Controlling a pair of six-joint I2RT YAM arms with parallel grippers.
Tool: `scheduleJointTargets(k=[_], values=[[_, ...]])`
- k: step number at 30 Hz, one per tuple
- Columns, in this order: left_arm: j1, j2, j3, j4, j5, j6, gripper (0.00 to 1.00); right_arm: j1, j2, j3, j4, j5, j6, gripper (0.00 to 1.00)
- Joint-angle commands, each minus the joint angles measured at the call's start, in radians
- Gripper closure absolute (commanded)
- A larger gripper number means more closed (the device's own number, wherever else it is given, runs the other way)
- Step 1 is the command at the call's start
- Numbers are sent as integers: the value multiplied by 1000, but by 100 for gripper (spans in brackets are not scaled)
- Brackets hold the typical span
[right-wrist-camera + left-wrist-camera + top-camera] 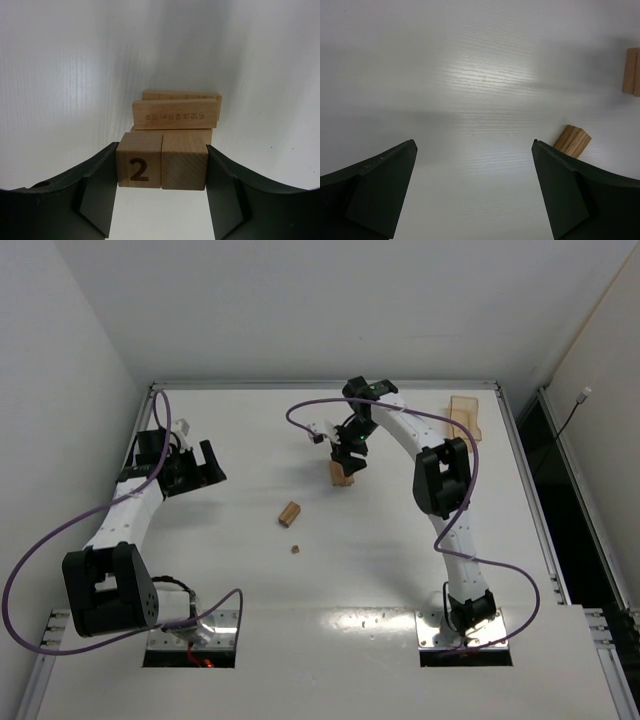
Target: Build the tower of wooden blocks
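Your right hand is closed on a pair of blocks held side by side. A cube stamped with a 2 presses against the left finger and a plain block against the right finger, and the two touch each other. Just beyond them in the wrist view you see the tower, made of stacked flat bars, the nearer one carrying a line of small printed characters on its long face. From overhead, that hand sits directly over the tower, around the middle of the bench and toward its far side. You cannot tell whether the held pair rests on the stack.

Your left hand hangs over the left side of the bench with its fingers spread wide over bare surface. A loose block lies on the bench between the two arms, nearer to the bases than the tower and apart from it. In the left wrist view it peeks out beside the right finger. A tiny cube lies just nearer the bases again. An orange-tan tray lies at the far right, well apart from the tower.
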Motion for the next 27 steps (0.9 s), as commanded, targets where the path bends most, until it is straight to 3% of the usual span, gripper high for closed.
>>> scheduleJointTargets(k=[1,27], values=[[9,7,27,24,23,-4,0,8,10,1,16,-23,-26,100],[9,17,27,24,23,-4,0,8,48,29,70,-14,30,99]])
